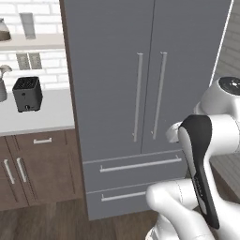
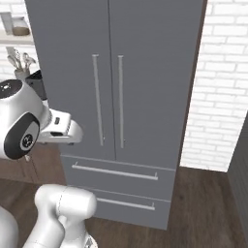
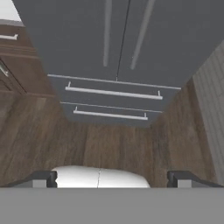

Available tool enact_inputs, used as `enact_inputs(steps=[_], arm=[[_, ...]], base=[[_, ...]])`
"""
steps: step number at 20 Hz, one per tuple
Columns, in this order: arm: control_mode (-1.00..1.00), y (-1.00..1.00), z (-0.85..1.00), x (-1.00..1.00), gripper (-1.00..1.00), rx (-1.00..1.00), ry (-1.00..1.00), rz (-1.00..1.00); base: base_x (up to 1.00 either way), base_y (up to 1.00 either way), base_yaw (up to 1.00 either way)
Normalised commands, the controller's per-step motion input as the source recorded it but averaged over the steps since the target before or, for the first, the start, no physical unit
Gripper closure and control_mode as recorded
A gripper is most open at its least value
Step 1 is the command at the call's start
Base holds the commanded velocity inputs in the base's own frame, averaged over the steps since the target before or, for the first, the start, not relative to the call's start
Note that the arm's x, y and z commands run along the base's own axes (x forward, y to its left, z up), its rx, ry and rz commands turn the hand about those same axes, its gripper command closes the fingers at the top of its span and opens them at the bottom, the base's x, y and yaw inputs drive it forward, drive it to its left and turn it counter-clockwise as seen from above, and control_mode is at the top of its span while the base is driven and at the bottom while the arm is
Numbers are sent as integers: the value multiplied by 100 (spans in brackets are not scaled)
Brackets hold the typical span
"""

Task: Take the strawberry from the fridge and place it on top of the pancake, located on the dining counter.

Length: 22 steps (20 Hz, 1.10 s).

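**Fridge closed, claw spread and empty before it**

The fridge (image 1: 140,93) stands shut: both upper doors meet at a centre seam, and the two lower drawers are pushed in. It lies ahead of the claw (image 3: 113,178), well apart from it, with bare wood floor (image 3: 109,144) between. The strawberry cannot be seen with the doors closed; the pancake and the dining counter cannot be located from these views.

The claw's two dark fingertips (image 3: 41,178) stand wide apart at the bottom of the hand view, with nothing between them. It touches nothing.

The two long vertical door handles (image 2: 109,99) sit side by side along the seam, ahead of and above the claw. The two horizontal drawer handles (image 3: 113,92) lie farther from it, one below the other.

To the claw's left, beside the fridge, a white worktop (image 1: 35,115) over brown cabinets (image 1: 37,164) carries a small black appliance (image 1: 27,93). To its right, a white brick wall (image 2: 223,82) adjoins the fridge
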Motion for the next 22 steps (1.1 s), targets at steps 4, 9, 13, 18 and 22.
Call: enact_inputs(steps=[4, 9, 13, 18, 22], arm=[[100, 0, 0, 0, -100, 0, 0, 0], [-100, 0, 0, 45, -100, 0, 0, 0], [-100, -12, 0, 97, -100, 0, -3, 0], [-100, -48, 0, 92, -100, 3, -4, 0], [-100, -14, 0, 73, -100, 0, -15, 0]], base=[[-17, 0, 0], [2, 0, 0], [0, 0, 0], [0, 0, 0], [0, 0, 0]])
